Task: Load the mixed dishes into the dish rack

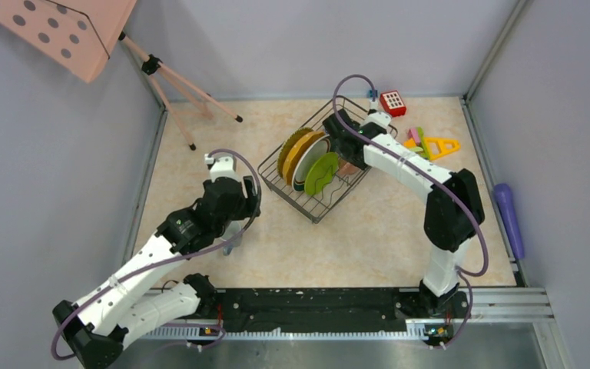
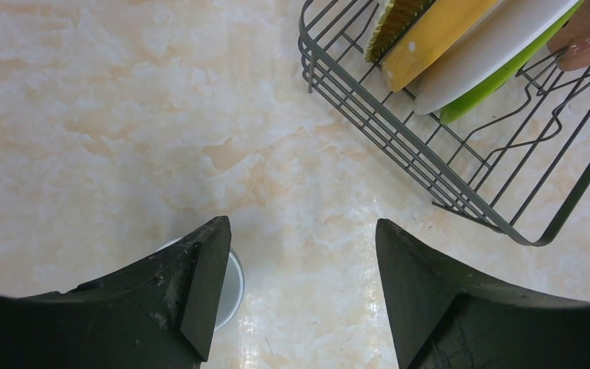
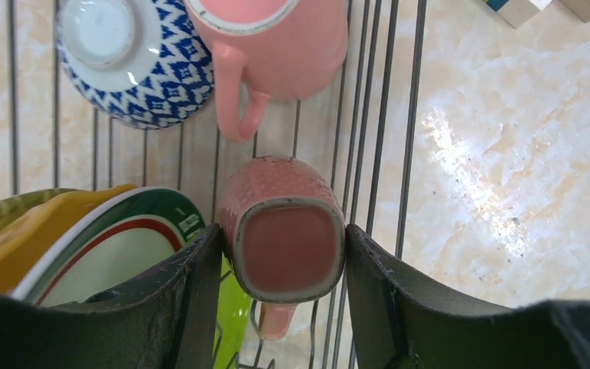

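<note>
The dish rack stands at mid-table. The yellow ribbed plate, the white plate with dark green rim and the lime-green plate stand on edge in it. My right gripper is inside the rack, shut on a pink textured mug held bottom-up over the wires. A second pink mug and the patterned bowl lie beyond it in the rack. My left gripper is open above the table, left of the rack. A grey mug stands partly hidden under its left finger.
A red block and yellow and pink toy blocks lie behind the rack on the right. A purple cylinder lies along the right wall. A pink dotted board on a tripod stands at the back left.
</note>
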Robot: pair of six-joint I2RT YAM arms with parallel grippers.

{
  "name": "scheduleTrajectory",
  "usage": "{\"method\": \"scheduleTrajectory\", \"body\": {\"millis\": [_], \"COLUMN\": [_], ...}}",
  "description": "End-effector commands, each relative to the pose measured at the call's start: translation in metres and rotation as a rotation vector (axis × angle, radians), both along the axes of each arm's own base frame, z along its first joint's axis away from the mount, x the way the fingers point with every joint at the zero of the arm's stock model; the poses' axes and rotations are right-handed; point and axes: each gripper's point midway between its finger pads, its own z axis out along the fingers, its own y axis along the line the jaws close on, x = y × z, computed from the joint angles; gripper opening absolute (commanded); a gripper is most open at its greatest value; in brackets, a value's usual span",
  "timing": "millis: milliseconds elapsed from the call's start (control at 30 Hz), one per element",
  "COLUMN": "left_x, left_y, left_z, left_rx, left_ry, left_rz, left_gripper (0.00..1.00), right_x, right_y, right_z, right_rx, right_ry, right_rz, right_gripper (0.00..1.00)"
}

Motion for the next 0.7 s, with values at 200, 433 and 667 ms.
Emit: {"method": "scheduleTrajectory", "body": {"millis": [200,433,667], "left_x": [0.000,0.002,0.000], "left_y": [-0.002,0.014,0.019], "left_z": [-0.027,-0.046,-0.059], "left_rx": [-0.070,-0.027,0.003], "left_ry": [0.010,0.022,0.049], "left_rz": [0.055,0.157,0.177], "left_gripper": [0.74,0.74,0.74], "right_x": [0.008,0.014,0.014], "right_y": [-0.010,0.004,0.008], "right_z": [-0.003,-0.019,-0.010], "right_rx": [-0.118,-0.080,-0.056], "right_ry": [-0.032,-0.018,-0.038], "right_rz": [-0.065,-0.015,0.007], "right_gripper": [0.00,0.07,0.71]}}
